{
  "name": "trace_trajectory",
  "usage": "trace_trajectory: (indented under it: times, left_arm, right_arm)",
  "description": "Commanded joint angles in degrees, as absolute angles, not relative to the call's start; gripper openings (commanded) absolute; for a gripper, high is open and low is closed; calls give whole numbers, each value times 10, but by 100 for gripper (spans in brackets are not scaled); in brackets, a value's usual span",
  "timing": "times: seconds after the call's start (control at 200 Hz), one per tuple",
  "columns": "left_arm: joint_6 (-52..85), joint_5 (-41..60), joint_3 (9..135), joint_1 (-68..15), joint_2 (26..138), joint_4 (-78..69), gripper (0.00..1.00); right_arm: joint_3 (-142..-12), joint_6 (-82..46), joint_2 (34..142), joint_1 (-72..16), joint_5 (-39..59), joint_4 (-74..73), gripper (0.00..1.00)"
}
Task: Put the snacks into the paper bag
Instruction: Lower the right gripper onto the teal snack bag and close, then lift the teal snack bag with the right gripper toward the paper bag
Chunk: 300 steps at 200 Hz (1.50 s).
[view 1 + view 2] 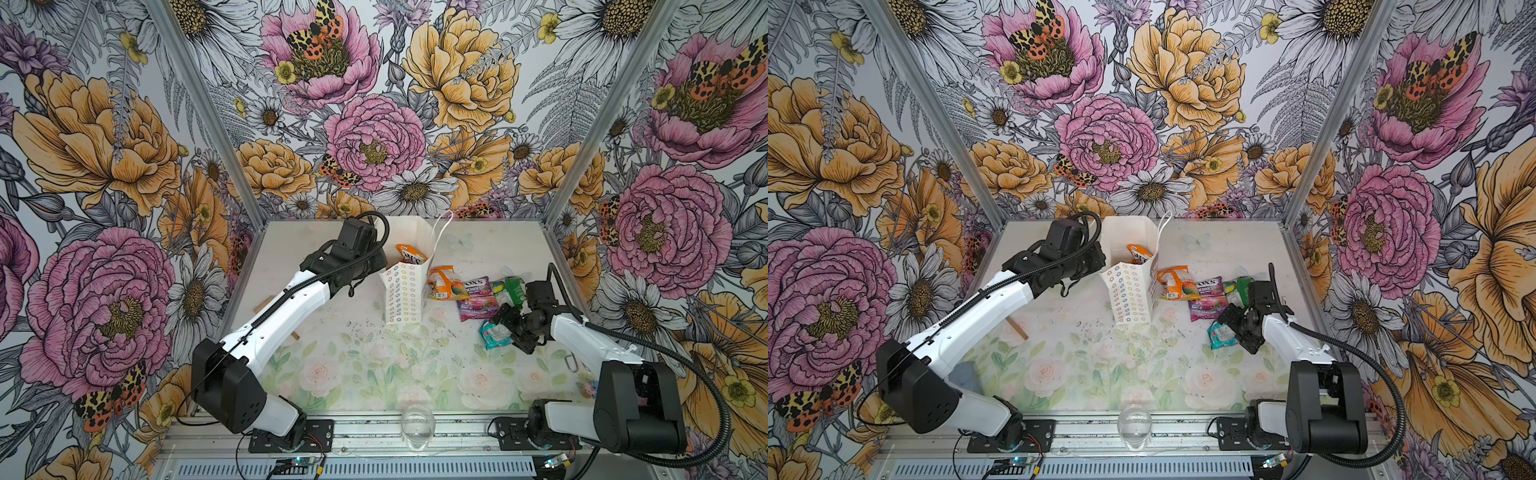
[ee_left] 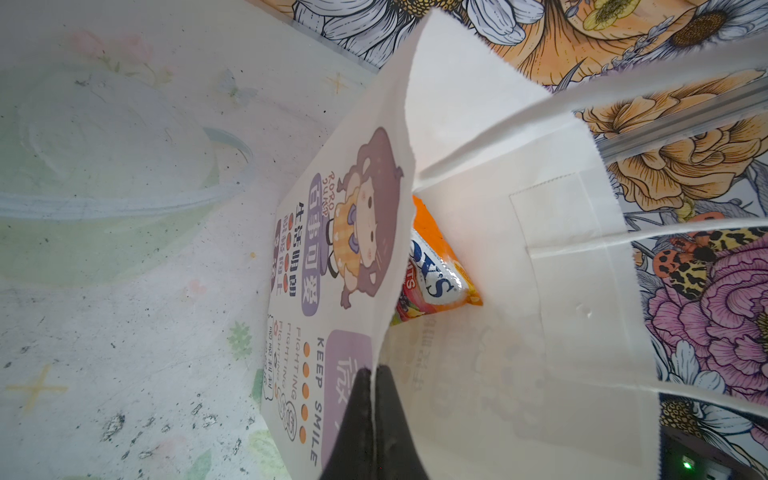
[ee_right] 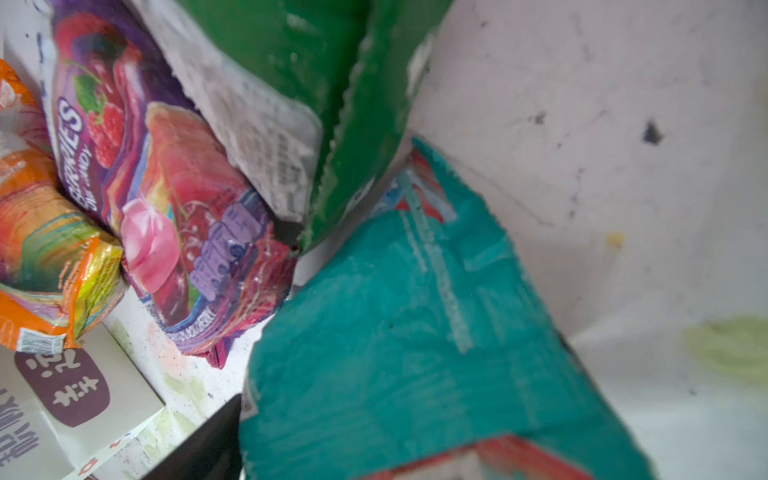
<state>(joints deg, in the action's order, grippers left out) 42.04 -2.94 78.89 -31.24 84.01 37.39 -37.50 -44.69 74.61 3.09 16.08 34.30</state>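
Note:
The white paper bag (image 1: 401, 291) (image 1: 1129, 299) stands upright at mid-table with its mouth open. My left gripper (image 2: 376, 374) is shut on the bag's rim (image 2: 390, 291), one finger inside and one outside. An orange packet (image 1: 411, 253) (image 2: 436, 270) lies inside the bag. Beside the bag on the table lie an orange packet (image 1: 444, 284) (image 3: 37, 232), a purple one (image 1: 478, 297) (image 3: 166, 208) and a green one (image 1: 509, 289) (image 3: 311, 83). My right gripper (image 1: 509, 332) (image 1: 1237, 332) stands open astride a teal packet (image 1: 494, 334) (image 3: 415, 332) that lies on the table. One finger (image 3: 212, 444) sits at the packet's edge; the other is hidden.
A clear glass (image 1: 417, 424) (image 1: 1133, 428) stands at the front edge between the arm bases. A wooden stick (image 1: 1017, 328) lies under the left arm. A small metal loop (image 1: 572, 362) lies near the right arm. Flowered walls close the table on three sides.

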Motion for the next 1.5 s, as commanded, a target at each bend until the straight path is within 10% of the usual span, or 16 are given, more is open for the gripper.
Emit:
trace_trajectory:
  times: [0.0, 0.57, 1.101, 1.496]
  left_arm:
    - [418, -18, 783, -307, 830, 375, 0]
    - [418, -22, 779, -307, 824, 375, 0]
    - [418, -23, 773, -306, 817, 375, 0]
    - [417, -25, 775, -308, 818, 374, 0]
  right_arm:
    - [-361, -452, 756, 33, 156, 320, 83]
    - [-356, -452, 711, 33, 208, 311, 16]
    - [-491, -417, 598, 33, 297, 382, 0]
    - [-832, -331, 686, -32, 313, 389, 0]
